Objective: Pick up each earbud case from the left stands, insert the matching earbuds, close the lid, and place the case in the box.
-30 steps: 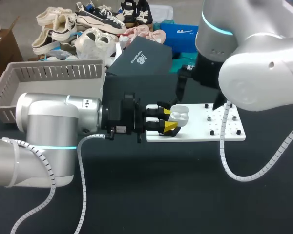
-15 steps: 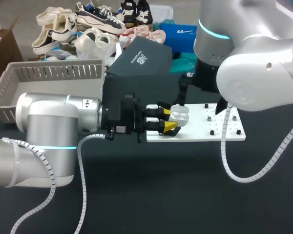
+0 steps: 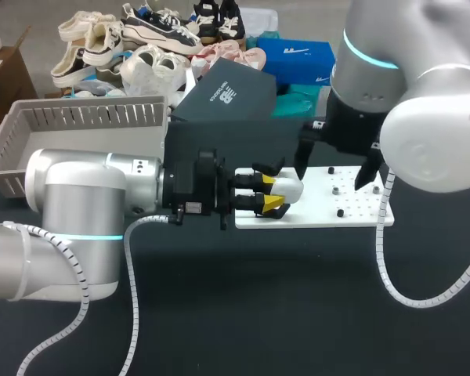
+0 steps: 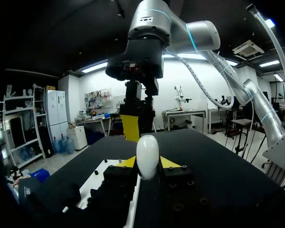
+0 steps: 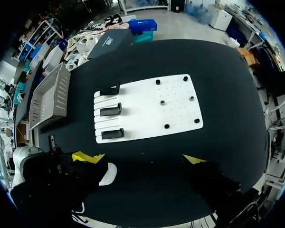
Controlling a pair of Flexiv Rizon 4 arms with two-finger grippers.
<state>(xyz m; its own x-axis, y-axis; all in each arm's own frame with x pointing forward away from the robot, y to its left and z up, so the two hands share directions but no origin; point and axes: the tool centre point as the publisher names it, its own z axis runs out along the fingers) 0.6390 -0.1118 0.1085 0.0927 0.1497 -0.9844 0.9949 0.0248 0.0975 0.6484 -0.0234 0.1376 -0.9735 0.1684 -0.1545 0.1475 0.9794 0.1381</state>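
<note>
Black surface, white board.
White case clamped in left gripper over board edge; right gripper spread wide above.

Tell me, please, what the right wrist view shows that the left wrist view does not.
Only the right wrist view: the three black stands and the grey basket. Only the left wrist view: the right arm ahead of the left gripper. Both: the case, the white board and the open right gripper.
</note>
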